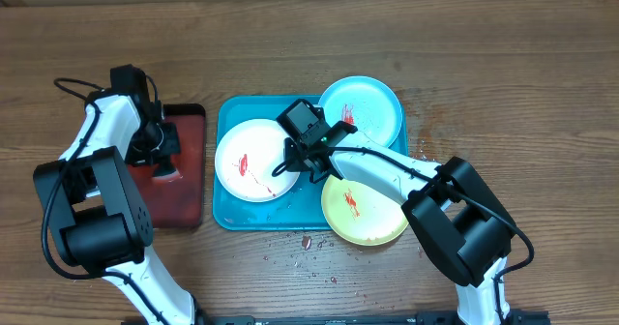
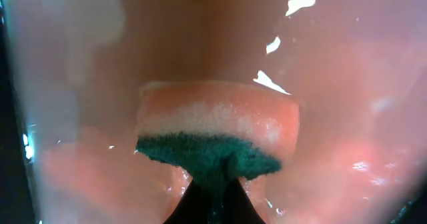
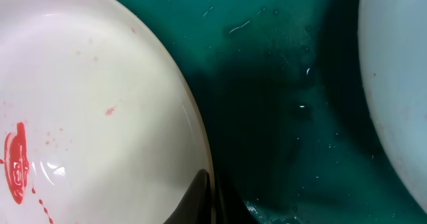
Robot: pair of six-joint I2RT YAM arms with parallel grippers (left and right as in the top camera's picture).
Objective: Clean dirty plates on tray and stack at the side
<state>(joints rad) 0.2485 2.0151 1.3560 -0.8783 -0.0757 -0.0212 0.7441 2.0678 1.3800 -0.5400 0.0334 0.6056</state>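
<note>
The white plate (image 1: 250, 159) with red smears lies on the left of the teal tray (image 1: 228, 215). The blue-rimmed plate (image 1: 372, 107) lies on the tray's back right corner. The pale yellow plate (image 1: 366, 212) overlaps its front right edge. My right gripper (image 1: 293, 167) is shut on the right rim of the white plate (image 3: 100, 97), one finger above the rim and one below (image 3: 208, 201). My left gripper (image 1: 164, 161) is shut on a sponge (image 2: 217, 127) with a green scouring side, held over the red inside of the black tray (image 1: 186, 185).
Small red crumbs and drops (image 1: 308, 243) lie on the wooden table in front of the teal tray. The black tray's red floor looks wet (image 2: 360, 151). The left arm's base (image 1: 219, 320) stands beside the black tray.
</note>
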